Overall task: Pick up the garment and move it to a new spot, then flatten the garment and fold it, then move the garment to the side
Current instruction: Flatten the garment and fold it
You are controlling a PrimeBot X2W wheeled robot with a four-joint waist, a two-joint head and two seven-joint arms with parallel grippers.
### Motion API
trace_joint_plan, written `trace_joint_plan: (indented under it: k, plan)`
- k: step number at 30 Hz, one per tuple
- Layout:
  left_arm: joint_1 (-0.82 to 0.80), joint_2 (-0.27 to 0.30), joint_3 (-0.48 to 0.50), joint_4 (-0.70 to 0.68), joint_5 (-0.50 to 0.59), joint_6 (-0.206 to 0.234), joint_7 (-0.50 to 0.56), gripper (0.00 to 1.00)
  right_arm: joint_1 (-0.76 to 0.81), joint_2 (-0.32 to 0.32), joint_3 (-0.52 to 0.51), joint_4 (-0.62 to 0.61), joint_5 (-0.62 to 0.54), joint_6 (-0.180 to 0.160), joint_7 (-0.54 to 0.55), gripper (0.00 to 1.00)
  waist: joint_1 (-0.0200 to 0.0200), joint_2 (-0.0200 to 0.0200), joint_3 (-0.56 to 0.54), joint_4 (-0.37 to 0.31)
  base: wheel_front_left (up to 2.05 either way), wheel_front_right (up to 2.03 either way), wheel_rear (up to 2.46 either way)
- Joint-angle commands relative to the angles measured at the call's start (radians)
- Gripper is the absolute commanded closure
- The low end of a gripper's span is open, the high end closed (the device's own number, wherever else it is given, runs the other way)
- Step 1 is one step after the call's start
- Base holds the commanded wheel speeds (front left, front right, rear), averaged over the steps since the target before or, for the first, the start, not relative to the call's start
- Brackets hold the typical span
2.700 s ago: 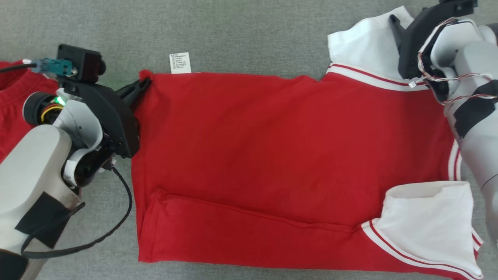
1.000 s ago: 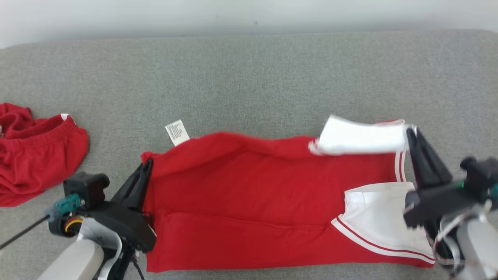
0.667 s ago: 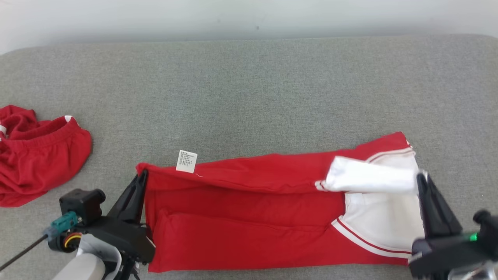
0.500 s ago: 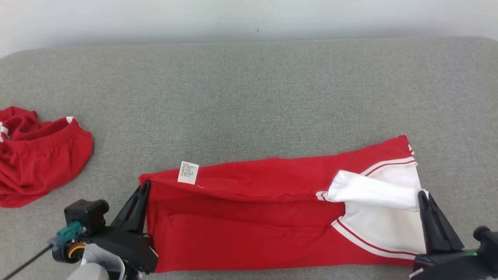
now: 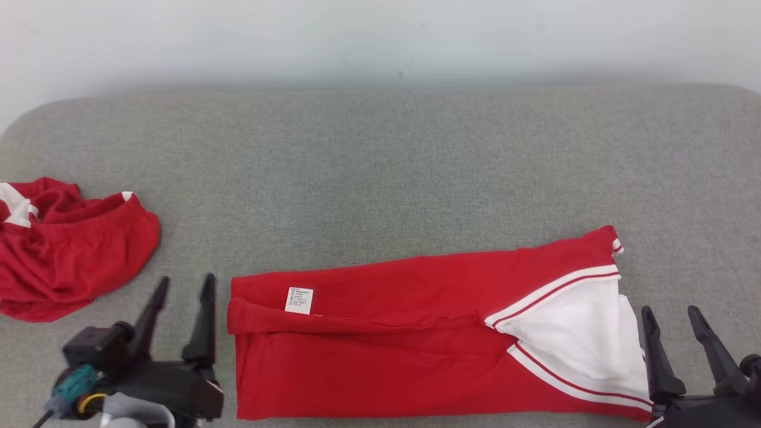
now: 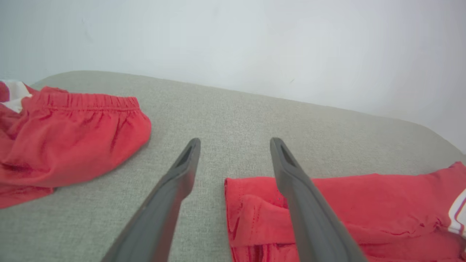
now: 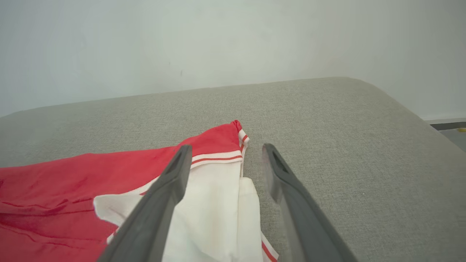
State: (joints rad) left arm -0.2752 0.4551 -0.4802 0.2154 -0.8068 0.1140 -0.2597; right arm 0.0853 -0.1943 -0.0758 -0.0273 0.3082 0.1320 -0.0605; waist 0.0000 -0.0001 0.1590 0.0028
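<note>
Grey padded surface (image 5: 380,154), wide, with a pale wall behind. Garment (image 5: 386,356) flat near the front edge, already folded lengthwise into a long red band. Long axis left-to-right across the robot's front, right end angled slightly farther back. White sleeve (image 5: 571,339) with stripe trim at the right end, hem at the left. Separate red heap (image 5: 71,255) with elastic waistband well off to the left, touching nothing. Left fingers (image 5: 205,315) spread wide, empty, just beside the hem end, pointing away from the robot; in left wrist view one finger overlaps the hem corner, contact uncertain. Right fingers (image 5: 654,351) equally spread, empty, just beside the sleeve end, one finger over white cloth in right wrist view. Small white tag (image 5: 299,300) on the upper layer near the left end. Judged: crosswise fold next. Band lies between both arms, each end equally near its own, so either end could be carried along the long axis onto the other.
</note>
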Motion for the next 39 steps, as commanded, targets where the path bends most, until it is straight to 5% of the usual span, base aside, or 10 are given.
trace_joint_plan:
  k: [1,17,26,39]
  plan:
    - [0.042,-0.016,0.061,-0.027,0.065,0.007,-0.007,0.00,-0.012,-0.012,-0.010,0.016,-0.014,-0.003,0.018,0.00,0.0000,0.0001,-0.018,0.013,0.00,0.00,0.00]
    - [0.261,-0.186,0.364,-0.146,0.395,-0.036,-0.007,0.00,-0.144,-0.066,-0.004,0.212,-0.072,-0.003,0.176,0.00,0.0000,0.0001,-0.048,0.058,0.00,0.00,0.00]
    - [0.292,-0.269,0.447,-0.136,0.478,-0.106,-0.007,0.00,-0.241,-0.097,0.003,0.412,-0.059,-0.003,0.208,0.00,0.0000,0.0001,-0.036,0.099,0.00,0.00,0.00]
    - [0.259,-0.314,0.498,-0.108,0.545,-0.168,-0.007,0.00,-0.304,-0.080,0.045,0.595,-0.055,-0.003,0.244,0.00,0.0000,0.0001,-0.006,0.117,0.00,0.00,0.00]
